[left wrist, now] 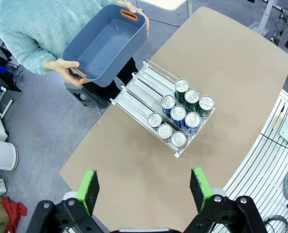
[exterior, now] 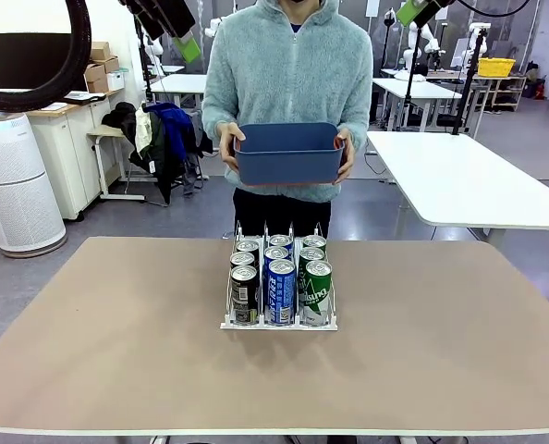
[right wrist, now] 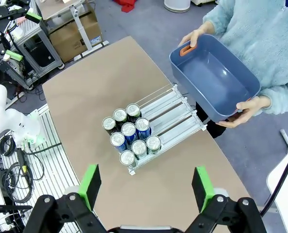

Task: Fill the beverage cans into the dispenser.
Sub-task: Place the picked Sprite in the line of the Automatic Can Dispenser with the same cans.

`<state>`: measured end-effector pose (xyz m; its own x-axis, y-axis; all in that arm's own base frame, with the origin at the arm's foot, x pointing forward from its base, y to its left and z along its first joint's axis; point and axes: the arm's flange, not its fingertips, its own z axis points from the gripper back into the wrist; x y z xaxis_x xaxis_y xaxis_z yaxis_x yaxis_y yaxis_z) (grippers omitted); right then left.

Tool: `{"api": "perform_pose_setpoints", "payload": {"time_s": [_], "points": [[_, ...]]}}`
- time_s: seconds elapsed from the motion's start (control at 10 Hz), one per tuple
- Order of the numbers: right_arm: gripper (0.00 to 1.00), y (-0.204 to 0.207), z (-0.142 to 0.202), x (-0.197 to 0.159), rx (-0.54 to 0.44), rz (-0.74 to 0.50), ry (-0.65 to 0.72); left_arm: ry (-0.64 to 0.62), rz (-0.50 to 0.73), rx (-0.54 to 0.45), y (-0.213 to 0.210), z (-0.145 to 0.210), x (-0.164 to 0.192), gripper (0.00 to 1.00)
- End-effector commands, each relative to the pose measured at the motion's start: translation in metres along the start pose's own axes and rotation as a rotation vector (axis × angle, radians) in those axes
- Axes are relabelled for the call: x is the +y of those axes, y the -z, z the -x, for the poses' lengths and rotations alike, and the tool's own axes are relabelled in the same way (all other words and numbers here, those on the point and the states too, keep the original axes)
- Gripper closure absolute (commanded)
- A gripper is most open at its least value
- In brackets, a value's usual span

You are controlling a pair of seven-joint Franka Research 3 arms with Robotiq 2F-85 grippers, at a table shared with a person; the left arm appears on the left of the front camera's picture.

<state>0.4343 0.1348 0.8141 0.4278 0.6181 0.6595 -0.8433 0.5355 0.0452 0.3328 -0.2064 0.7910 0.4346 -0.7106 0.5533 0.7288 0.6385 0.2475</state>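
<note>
Standing at the far edge of the desk, a person held a dark blue bin in both hands. The rack sat mid-desk, nearer the far edge, with nine cans packed in its three lanes: dark ones left, blue ones in the middle, green ones right.

From the left wrist, the left gripper hung high above the desk, its green-padded fingers wide apart and holding nothing; the cans filled the rack's near end, away from the bin.

From the right wrist, the right gripper likewise hung spread and bare, with the cans crowded at one end of the rack and the bin beyond the desk's edge.
</note>
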Motion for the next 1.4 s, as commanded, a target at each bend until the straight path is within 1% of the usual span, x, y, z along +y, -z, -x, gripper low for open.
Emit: {"api": "perform_pose_setpoints", "payload": {"time_s": [0.0, 1.3], "points": [[0.0, -0.0008, 0.0001, 0.0012, 0.004, -0.005, -0.002, -0.004, -0.003, -0.003, 0.0001, 0.0019, 0.0003, 0.0], [0.0, -0.0008, 0.0001, 0.0012, 0.004, -0.005, -0.002, -0.004, -0.003, -0.003, 0.0001, 0.0019, 0.0003, 0.0]]}}
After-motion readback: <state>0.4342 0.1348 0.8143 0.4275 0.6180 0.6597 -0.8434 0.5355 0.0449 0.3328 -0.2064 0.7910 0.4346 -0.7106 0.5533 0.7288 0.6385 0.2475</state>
